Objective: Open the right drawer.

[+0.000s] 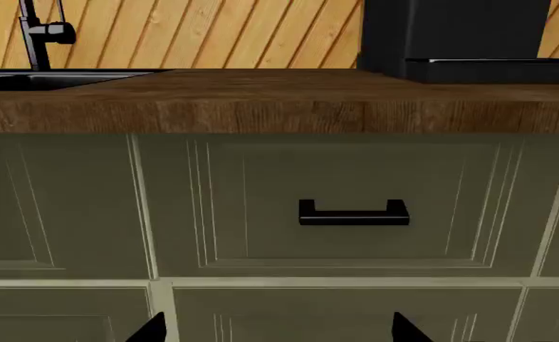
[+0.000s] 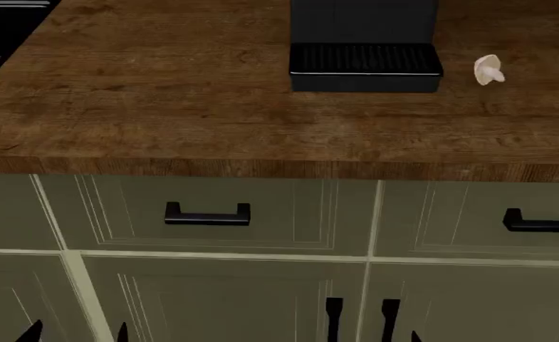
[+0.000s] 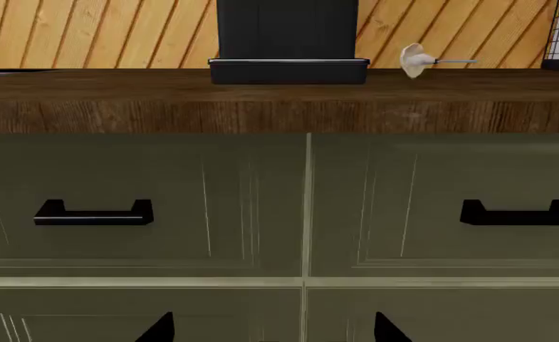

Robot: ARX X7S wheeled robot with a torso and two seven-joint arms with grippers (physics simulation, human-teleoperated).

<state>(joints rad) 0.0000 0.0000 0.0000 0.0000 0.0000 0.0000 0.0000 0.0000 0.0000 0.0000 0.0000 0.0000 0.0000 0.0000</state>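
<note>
Two olive drawers under counter (image 2: 213, 135); right drawer (image 2: 478, 217) shut, handle (image 2: 542, 222) horizontal, facing robot. Both end effectors (image 1: 274, 329) (image 3: 271, 329) spread open, empty, well short.

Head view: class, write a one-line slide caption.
Two shut green drawers, the right drawer among them, under a wooden counter.

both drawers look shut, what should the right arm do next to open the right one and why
Probably slide the right gripper sideways toward the right drawer handle. The drawer is flush and untouched, and the gripper sits open below the seam between the two drawers, not lined up with that handle.
</note>
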